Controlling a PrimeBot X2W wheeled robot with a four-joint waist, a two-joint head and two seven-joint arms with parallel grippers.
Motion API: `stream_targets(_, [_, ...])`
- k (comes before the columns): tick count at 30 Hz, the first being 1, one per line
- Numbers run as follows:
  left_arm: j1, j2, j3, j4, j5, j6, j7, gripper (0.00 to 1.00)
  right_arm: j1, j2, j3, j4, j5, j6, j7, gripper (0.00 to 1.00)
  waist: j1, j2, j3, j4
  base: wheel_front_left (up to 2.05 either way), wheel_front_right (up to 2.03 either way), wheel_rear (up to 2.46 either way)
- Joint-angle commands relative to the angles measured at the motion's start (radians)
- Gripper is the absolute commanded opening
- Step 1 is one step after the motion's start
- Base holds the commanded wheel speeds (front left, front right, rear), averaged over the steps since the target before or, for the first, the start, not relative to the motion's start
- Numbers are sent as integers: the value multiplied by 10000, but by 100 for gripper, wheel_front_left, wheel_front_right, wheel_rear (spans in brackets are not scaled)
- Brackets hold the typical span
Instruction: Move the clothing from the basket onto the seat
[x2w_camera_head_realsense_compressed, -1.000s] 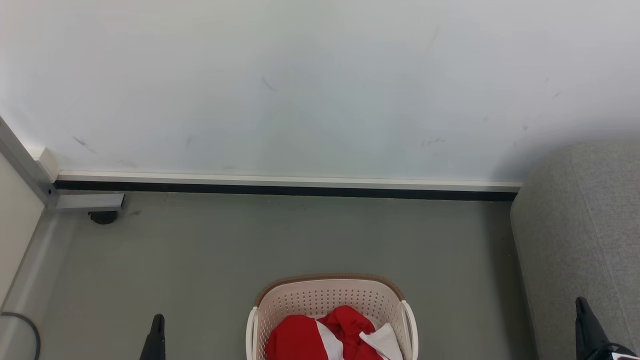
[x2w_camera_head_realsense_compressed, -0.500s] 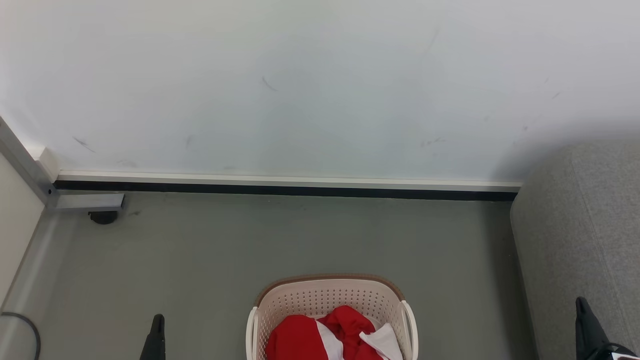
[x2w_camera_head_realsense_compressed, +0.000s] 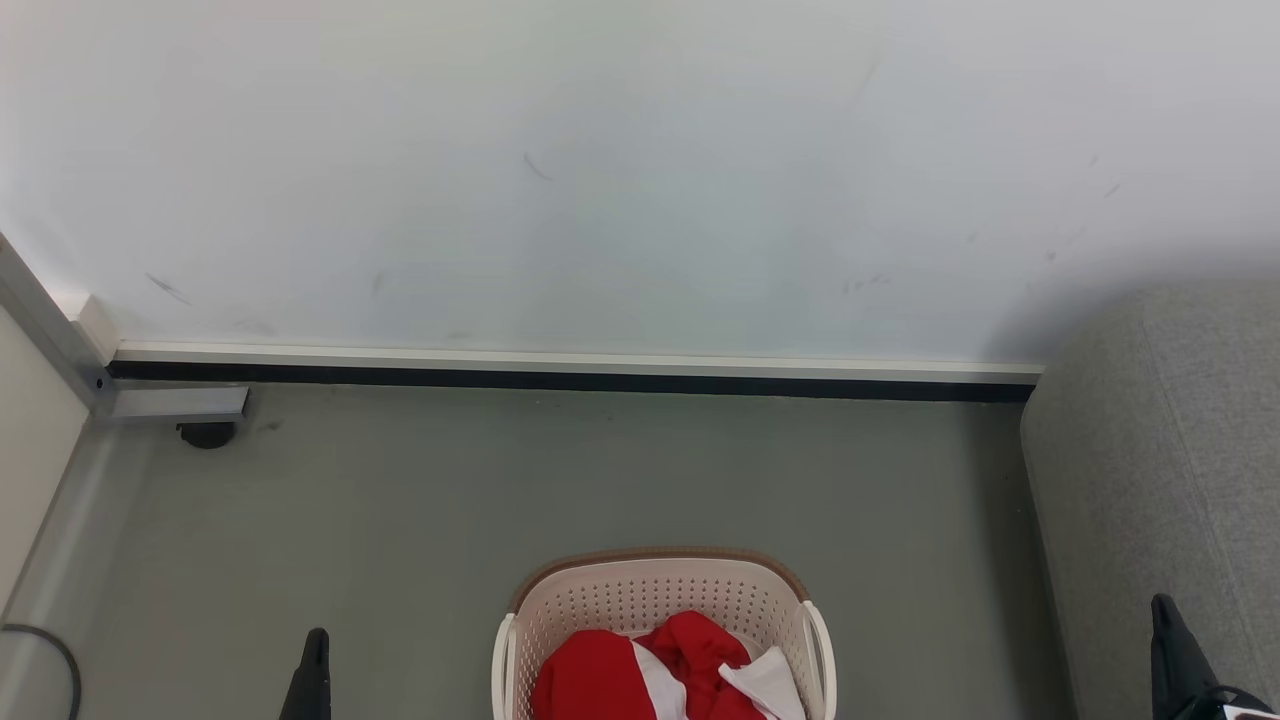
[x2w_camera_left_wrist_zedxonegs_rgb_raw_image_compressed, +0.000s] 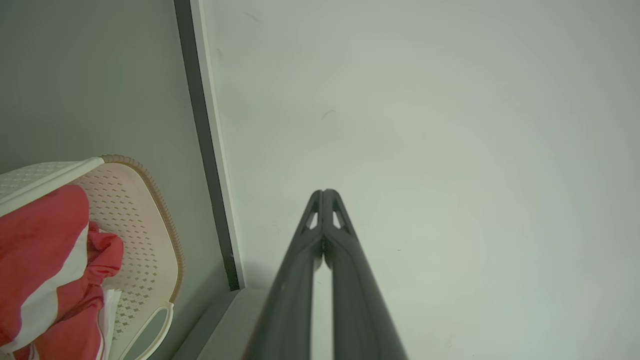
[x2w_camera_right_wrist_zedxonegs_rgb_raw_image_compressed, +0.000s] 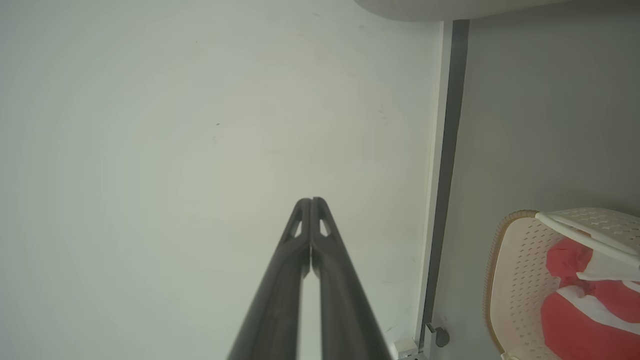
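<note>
Grey-green floor (x2w_camera_head_realsense_compressed: 500, 500) ran from the basket up to a black-and-white skirting strip (x2w_camera_head_realsense_compressed: 570, 372) at the foot of a pale wall (x2w_camera_head_realsense_compressed: 640, 180), with a wide stretch of it lying between the two. On the robot's right the floor ended at the rounded edge of the seat (x2w_camera_head_realsense_compressed: 1160, 450), a grey textured sofa whose flank stood near the basket with a band of floor between them. On the left it met a pale panel edged by a metal frame (x2w_camera_head_realsense_compressed: 170, 402), with a small dark foot (x2w_camera_head_realsense_compressed: 207, 434) under the frame in the corner. A dark cable (x2w_camera_head_realsense_compressed: 55, 650) curved along the lower left edge.

One basket (x2w_camera_head_realsense_compressed: 650, 600) stood on the floor at the bottom middle of the head view. It was cream and perforated, with brown trim along its far rim and two white side handles. The clothing (x2w_camera_head_realsense_compressed: 600, 685) lay inside it, a bunched heap of red fabric with white stripes and a white panel. How many garments made up the heap could not be told.

Two grippers showed. The left gripper (x2w_camera_head_realsense_compressed: 317, 645) hung over the floor to the basket's left, apart from it. The right gripper (x2w_camera_head_realsense_compressed: 1163, 610) showed against the seat's grey fabric, well to the basket's right. In the wrist views each one's two dark fingers were pressed tip to tip, clenched on nothing, and pointed at the wall.
</note>
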Motion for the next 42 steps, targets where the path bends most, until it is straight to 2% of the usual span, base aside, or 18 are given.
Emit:
stream_targets(1, [13, 1, 11, 5, -24, -30, 11, 0, -56, 30, 17, 25, 17, 5, -4, 0, 0, 0, 0, 0, 0, 0, 0])
stream_targets(42, [13, 1, 11, 5, -24, -30, 11, 0, -56, 30, 17, 25, 17, 5, -2, 0, 0, 0, 0, 0, 0, 0, 0])
